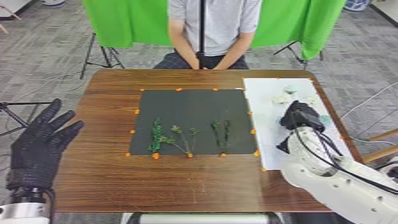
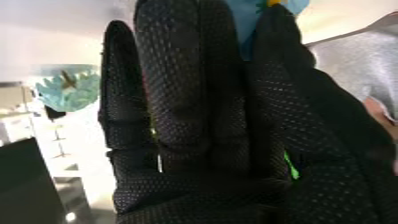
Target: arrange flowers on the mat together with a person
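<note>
The head view looks from high on the robot's side of the mat (image 1: 195,112), forward and down across it, far enough off to take in the whole table (image 1: 107,175). The right wrist view looks from right of the mat, very close along the right hand (image 1: 303,118). Both share that hand, pale flowers (image 1: 290,90) and the person (image 1: 218,22).

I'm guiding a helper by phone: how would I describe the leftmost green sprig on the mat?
On the brown table, find the dark mat and look along its near half. The green sprig is the leftmost greenery there. It's one narrow, densely leafy strand, whereas the branching sprig beside it spreads wide.
</note>
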You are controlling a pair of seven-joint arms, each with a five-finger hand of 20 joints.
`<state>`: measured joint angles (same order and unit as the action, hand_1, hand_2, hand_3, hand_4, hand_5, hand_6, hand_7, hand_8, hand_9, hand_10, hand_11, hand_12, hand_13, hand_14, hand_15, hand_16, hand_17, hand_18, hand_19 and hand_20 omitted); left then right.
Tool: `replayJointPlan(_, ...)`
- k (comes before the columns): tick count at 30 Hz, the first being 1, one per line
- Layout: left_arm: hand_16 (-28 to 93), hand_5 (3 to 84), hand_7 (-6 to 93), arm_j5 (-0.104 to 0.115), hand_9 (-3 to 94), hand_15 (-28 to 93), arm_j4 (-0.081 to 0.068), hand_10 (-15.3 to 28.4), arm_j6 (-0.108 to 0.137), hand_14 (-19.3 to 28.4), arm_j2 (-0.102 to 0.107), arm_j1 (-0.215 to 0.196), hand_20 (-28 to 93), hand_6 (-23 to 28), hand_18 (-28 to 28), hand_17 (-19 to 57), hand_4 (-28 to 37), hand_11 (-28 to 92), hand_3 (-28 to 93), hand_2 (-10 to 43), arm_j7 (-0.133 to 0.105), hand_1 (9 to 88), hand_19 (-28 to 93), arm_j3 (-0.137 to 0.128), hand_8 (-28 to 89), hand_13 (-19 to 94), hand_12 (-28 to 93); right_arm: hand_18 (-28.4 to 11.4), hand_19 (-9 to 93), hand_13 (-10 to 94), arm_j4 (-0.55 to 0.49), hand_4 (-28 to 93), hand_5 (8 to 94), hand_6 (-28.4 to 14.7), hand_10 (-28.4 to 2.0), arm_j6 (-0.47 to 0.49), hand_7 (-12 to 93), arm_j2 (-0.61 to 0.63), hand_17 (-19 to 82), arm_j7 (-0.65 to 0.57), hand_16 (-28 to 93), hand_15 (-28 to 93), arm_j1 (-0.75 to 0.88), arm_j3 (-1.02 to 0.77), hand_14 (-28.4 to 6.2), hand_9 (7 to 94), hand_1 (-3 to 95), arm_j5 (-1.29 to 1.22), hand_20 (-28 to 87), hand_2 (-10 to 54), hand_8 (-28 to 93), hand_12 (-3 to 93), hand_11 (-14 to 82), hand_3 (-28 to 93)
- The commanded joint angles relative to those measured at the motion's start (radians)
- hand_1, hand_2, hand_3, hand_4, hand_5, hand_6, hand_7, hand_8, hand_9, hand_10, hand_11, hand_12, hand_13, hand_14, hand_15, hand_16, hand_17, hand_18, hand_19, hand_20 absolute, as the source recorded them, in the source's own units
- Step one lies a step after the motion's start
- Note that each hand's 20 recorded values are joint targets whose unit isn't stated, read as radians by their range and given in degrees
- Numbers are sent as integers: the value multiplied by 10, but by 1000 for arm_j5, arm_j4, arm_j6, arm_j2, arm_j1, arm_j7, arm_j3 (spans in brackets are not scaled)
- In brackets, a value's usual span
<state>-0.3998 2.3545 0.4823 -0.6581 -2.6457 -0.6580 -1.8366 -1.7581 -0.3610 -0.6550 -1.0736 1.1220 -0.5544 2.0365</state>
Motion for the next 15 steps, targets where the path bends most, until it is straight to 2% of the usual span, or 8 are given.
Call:
replayJointPlan(1,-39,307,102,-12,289,428,1,143,4,212,-15,-5,140,45,194,-95,-261,173,765,69,25,194,359,-1,-83,200,128,-183,740,860,4,-283,843,39,-66,-42,189,-6,432,-19,257,404,3,11,-37,924,606,34,-9,-95,-4,322,80,595)
replayJointPlan(4,-38,308,102,-25,290,428,10,143,-5,211,-12,-19,140,46,193,-95,-261,173,766,69,23,194,359,-17,-84,200,127,-175,741,865,-32,-283,847,42,-62,-84,190,-2,433,-12,257,401,19,-11,-36,929,606,68,-12,-95,-2,323,79,596)
replayJointPlan(6,-38,308,102,-39,290,428,17,143,-13,212,-20,-22,140,46,193,-95,-261,173,765,69,34,195,359,-32,-83,200,128,-172,744,868,-72,-283,849,43,-60,-112,188,2,434,0,262,398,13,-9,-33,933,603,99,-15,-95,-2,321,82,600)
replayJointPlan(7,-38,308,102,-52,290,429,22,143,-18,212,-34,-16,140,46,193,-94,-261,174,765,69,52,195,359,-40,-84,200,128,-169,745,870,-93,-283,850,44,-59,-127,188,3,435,9,263,398,-3,4,-32,933,602,109,-16,-95,-1,322,82,601)
replayJointPlan(8,-38,308,102,-55,290,429,28,143,-17,212,-34,-20,140,46,193,-94,-260,174,765,69,52,195,359,-47,-84,200,128,-167,747,871,-113,-283,850,44,-58,-138,188,1,435,21,264,398,-26,23,-32,934,599,117,-17,-95,-1,325,83,604)
replayJointPlan(11,-39,308,101,-91,289,429,40,143,-30,212,-59,-10,141,46,194,-94,-261,173,764,69,84,196,361,-66,-84,200,128,-165,749,872,-163,-283,851,45,-58,-153,188,-28,434,81,265,398,-107,84,-32,936,595,114,-20,-95,1,328,83,611)
replayJointPlan(12,-39,308,101,-109,289,428,47,143,-36,212,-77,0,143,46,195,-94,-261,173,764,69,109,196,364,-71,-84,200,128,-163,750,872,-175,-283,851,45,-58,-143,188,-47,434,119,266,399,-134,103,-32,936,595,99,-20,-95,1,329,85,612)
replayJointPlan(15,-39,307,101,-139,289,430,55,143,-49,212,-85,29,146,46,196,-94,-262,173,761,69,132,197,370,-76,-83,200,127,-160,752,869,-183,-283,850,45,-57,-155,188,-119,429,189,270,401,-263,227,-31,936,592,66,-22,-95,3,331,84,618)
